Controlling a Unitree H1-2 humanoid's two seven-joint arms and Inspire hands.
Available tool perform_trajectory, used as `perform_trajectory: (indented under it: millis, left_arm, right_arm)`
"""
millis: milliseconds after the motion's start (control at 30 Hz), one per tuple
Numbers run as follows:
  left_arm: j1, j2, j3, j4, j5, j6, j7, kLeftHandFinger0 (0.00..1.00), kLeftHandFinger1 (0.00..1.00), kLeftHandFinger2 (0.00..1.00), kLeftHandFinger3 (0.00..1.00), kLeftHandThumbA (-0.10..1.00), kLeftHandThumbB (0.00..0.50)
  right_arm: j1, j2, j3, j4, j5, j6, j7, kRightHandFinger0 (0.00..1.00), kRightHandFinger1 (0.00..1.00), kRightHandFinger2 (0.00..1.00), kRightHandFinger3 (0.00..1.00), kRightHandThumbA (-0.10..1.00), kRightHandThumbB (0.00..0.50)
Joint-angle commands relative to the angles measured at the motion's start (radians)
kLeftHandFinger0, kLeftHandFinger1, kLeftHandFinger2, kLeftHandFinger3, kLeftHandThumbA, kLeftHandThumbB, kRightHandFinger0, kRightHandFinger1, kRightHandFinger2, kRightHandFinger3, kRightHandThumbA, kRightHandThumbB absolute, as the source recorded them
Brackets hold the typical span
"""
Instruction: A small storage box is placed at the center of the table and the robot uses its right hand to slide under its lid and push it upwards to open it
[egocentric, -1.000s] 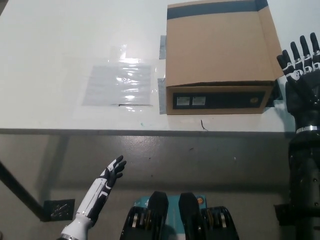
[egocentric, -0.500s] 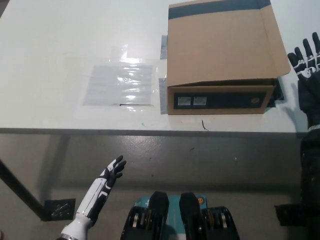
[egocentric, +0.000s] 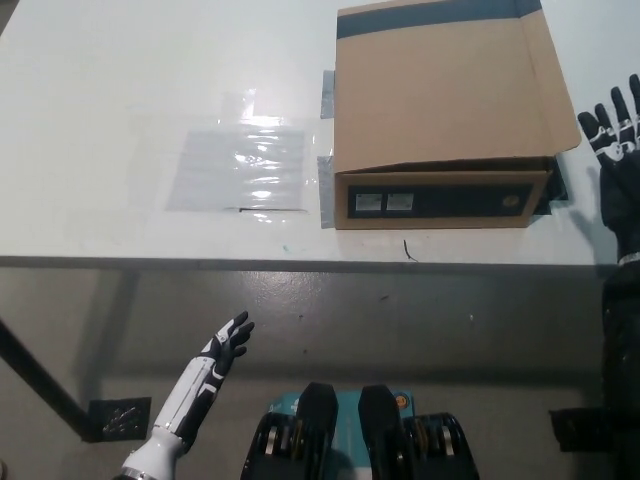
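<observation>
A cardboard box (egocentric: 445, 110) sits on the white surface (egocentric: 120, 120), lid slightly lifted. The right hand (egocentric: 618, 150) is beside it, fingers spread; the left hand (egocentric: 226, 345) rests below the surface edge.

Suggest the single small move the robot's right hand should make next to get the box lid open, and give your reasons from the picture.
Probably slide the right hand leftward, fingers under the raised right edge of the lid. The hand is open beside the box, seemingly apart from it, and the lid's near right corner already juts out past the box front, leaving a gap. The left hand rests below the table edge.
</observation>
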Motion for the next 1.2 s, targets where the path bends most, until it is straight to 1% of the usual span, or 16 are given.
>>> perform_trajectory:
  millis: [0, 167, 267, 467, 567, 700, 767, 933, 1067, 1167]
  left_arm:
    - [-0.020, 0.013, 0.003, -0.026, -0.013, -0.037, -0.015, 1.00, 1.00, 1.00, 1.00, 1.00, 0.500]
    - [-0.020, 0.014, 0.003, -0.026, -0.003, -0.037, -0.011, 1.00, 1.00, 1.00, 1.00, 1.00, 0.500]
    - [-0.018, 0.014, 0.002, -0.029, 0.007, -0.037, -0.004, 1.00, 1.00, 1.00, 1.00, 1.00, 0.500]
    - [-0.017, 0.015, 0.003, -0.035, 0.016, -0.037, -0.003, 1.00, 1.00, 1.00, 1.00, 1.00, 0.500]
    - [-0.017, 0.016, 0.002, -0.033, 0.013, -0.037, -0.008, 1.00, 1.00, 1.00, 1.00, 1.00, 0.500]
    - [-0.019, 0.016, 0.001, -0.030, 0.018, -0.037, -0.004, 1.00, 1.00, 1.00, 1.00, 1.00, 0.500]
    - [-0.020, 0.017, 0.001, -0.034, 0.018, -0.037, -0.007, 1.00, 1.00, 1.00, 1.00, 1.00, 0.500]
    - [-0.021, 0.018, 0.002, -0.033, 0.018, -0.037, -0.008, 1.00, 1.00, 1.00, 1.00, 1.00, 0.500]
    - [-0.023, 0.017, 0.002, -0.032, 0.022, -0.036, -0.007, 1.00, 1.00, 1.00, 1.00, 1.00, 0.500]
    - [-0.025, 0.016, 0.002, -0.030, 0.016, -0.037, -0.009, 1.00, 1.00, 1.00, 1.00, 1.00, 0.500]
  right_arm:
    - [-0.076, 0.018, -0.022, 0.018, 0.062, -0.015, 0.052, 1.00, 1.00, 1.00, 1.00, 1.00, 0.347]
    - [-0.097, 0.050, -0.072, 0.038, 0.160, 0.037, 0.067, 1.00, 1.00, 1.00, 1.00, 1.00, 0.341]
    - [-0.113, 0.064, -0.104, 0.040, 0.208, 0.068, 0.057, 1.00, 1.00, 1.00, 1.00, 1.00, 0.366]
    - [-0.126, 0.071, -0.122, 0.036, 0.218, 0.083, 0.052, 1.00, 1.00, 1.00, 1.00, 1.00, 0.394]
    - [-0.129, 0.072, -0.123, 0.033, 0.219, 0.088, 0.050, 1.00, 1.00, 1.00, 1.00, 1.00, 0.398]
    - [-0.128, 0.079, -0.120, 0.021, 0.223, 0.097, 0.043, 1.00, 1.00, 1.00, 1.00, 1.00, 0.388]
    - [-0.132, 0.084, -0.118, 0.021, 0.225, 0.098, 0.043, 1.00, 1.00, 1.00, 1.00, 1.00, 0.367]
    - [-0.143, 0.103, -0.118, 0.041, 0.215, 0.087, 0.032, 1.00, 1.00, 1.00, 1.00, 1.00, 0.345]
    - [-0.148, 0.115, -0.114, 0.047, 0.211, 0.089, 0.036, 1.00, 1.00, 1.00, 1.00, 1.00, 0.343]
    - [-0.151, 0.124, -0.106, 0.046, 0.205, 0.091, 0.038, 1.00, 1.00, 1.00, 1.00, 1.00, 0.362]
